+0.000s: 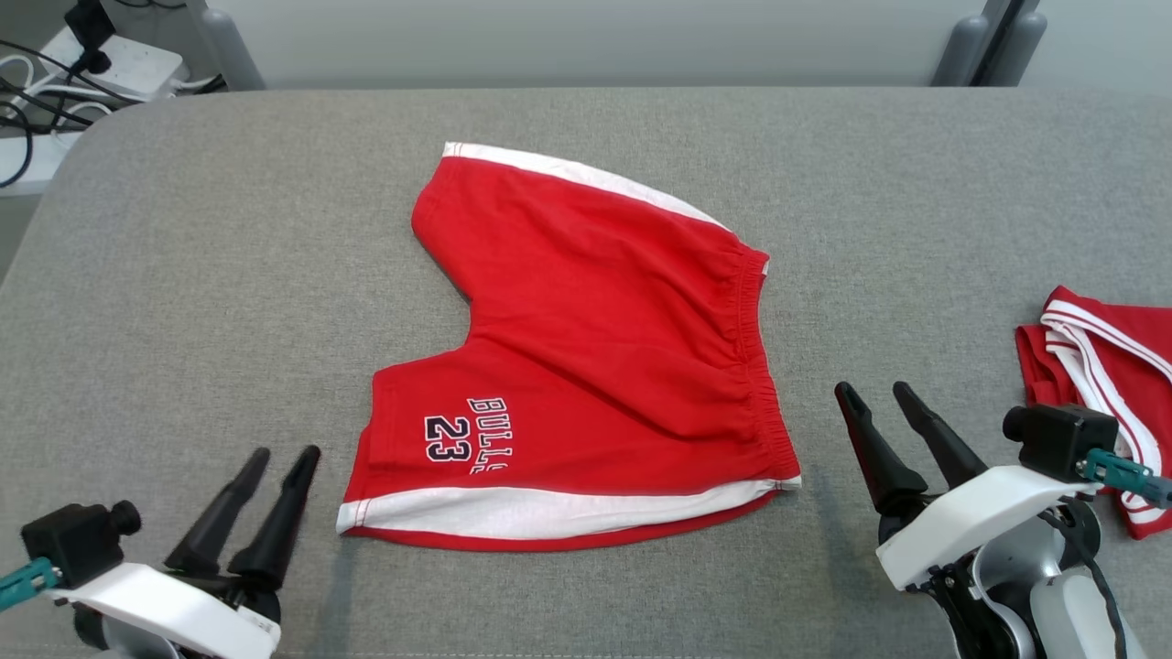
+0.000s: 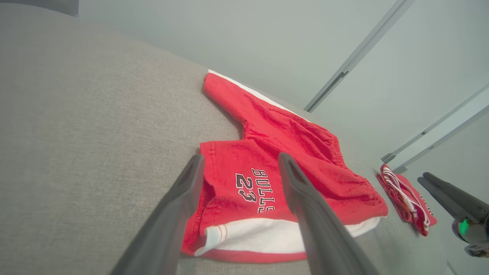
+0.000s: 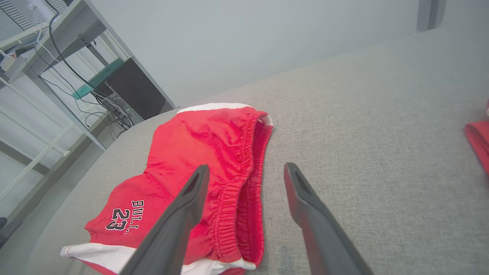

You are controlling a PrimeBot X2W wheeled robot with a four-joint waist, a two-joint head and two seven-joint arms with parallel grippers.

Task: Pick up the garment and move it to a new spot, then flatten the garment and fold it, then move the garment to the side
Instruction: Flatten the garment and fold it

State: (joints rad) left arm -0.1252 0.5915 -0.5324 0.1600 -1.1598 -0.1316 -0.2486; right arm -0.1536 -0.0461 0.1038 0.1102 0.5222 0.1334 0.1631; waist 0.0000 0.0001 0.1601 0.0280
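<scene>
The left gripper (image 1: 286,453) and the right gripper (image 1: 872,392) each stood open and empty, fingers apart, one at either side of the red Bulls shorts (image 1: 595,348) without touching them. The shorts lay spread flat in the middle of the grey bench (image 1: 229,275), elastic waistband toward the right gripper, leg hems toward the left. Another red-and-white garment (image 1: 1099,366) lay folded at the bench's right edge.

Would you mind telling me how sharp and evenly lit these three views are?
Head view: soft even light, red shorts sharp, shadows faint. Left wrist view: close jaws blurred, scene tilted. Right wrist view: jaws blurred likewise, shorts crisp, no glare.
</scene>
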